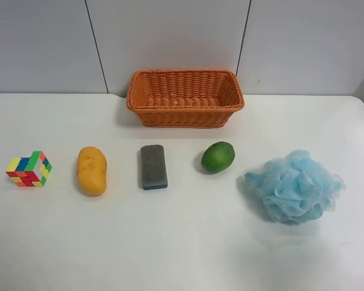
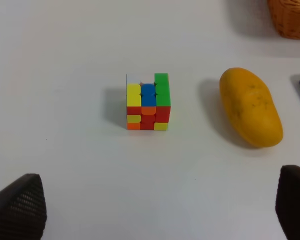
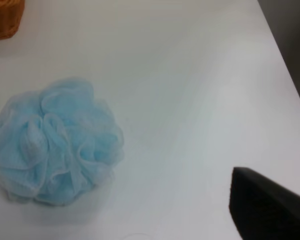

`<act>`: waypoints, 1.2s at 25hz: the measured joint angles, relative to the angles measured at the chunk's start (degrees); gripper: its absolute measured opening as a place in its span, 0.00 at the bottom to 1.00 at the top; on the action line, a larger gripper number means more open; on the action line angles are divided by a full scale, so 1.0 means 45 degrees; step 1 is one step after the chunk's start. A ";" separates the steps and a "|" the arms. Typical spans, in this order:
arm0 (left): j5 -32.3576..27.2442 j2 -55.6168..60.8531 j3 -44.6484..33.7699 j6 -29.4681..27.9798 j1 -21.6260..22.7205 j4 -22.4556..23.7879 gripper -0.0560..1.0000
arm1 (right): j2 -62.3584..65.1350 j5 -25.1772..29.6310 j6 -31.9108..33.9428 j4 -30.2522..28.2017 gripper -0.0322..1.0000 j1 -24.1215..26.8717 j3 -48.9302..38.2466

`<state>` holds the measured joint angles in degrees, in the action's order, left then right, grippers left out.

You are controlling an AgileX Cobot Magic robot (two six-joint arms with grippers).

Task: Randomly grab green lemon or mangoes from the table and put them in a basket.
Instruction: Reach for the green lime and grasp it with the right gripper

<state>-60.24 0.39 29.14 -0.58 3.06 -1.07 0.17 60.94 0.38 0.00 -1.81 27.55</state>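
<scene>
Nothing is moving, and no arms are showing in the exterior high view. A row is running across the mid tabletop (image 1: pixel 170 248):
- Colour cube (image 1: pixel 28 169) is sitting nearest the edge at that view's left.
- Mango (image 1: pixel 91 170) is lying just beside it, long axis pointing toward the far edge. It is on the tabletop, outside the basket.
- Grey-and-blue sponge (image 1: pixel 153 167) is lying next, about mid-row, in front of the basket.
- Green lemon (image 1: pixel 218 156) is resting past the sponge, a bit closer to the far edge than the rest. It is also on the tabletop, not in the basket.
- Blue mesh bath pouf (image 1: pixel 296 185) is sitting nearest the edge at that view's right.

Basket (image 1: pixel 182 116) is standing at the middle of the far edge, well apart from both fruits.

Left pincer (image 2: pixel 157 205) is hanging released: fingertips (image 2: pixel 20 207) are spread wide with bare tabletop between them, cube and mango ahead, touching neither.

Right pincer (image 3: pixel 267 210) is showing only one dark finger, near the pouf but clear of it. It is released.
</scene>
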 joint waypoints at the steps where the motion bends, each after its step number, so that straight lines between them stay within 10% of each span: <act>1: 0.0000 0.0000 0.0000 0.0000 0.0000 0.0000 0.90 | 0.0000 0.0000 0.0000 0.0000 0.99 0.0000 0.0000; 21: 0.0000 0.0000 0.0000 0.0000 0.0000 0.0000 0.90 | -0.0161 -0.0279 -0.0085 0.0128 0.99 0.0000 0.0368; 30: 0.0000 0.0000 0.0000 0.0000 0.0000 0.0000 0.90 | -0.6050 -0.1260 -0.3299 0.1706 0.99 0.0000 0.4507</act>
<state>-60.24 0.39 29.14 -0.58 3.06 -1.07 -27.06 55.27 -14.46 7.68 -1.81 47.83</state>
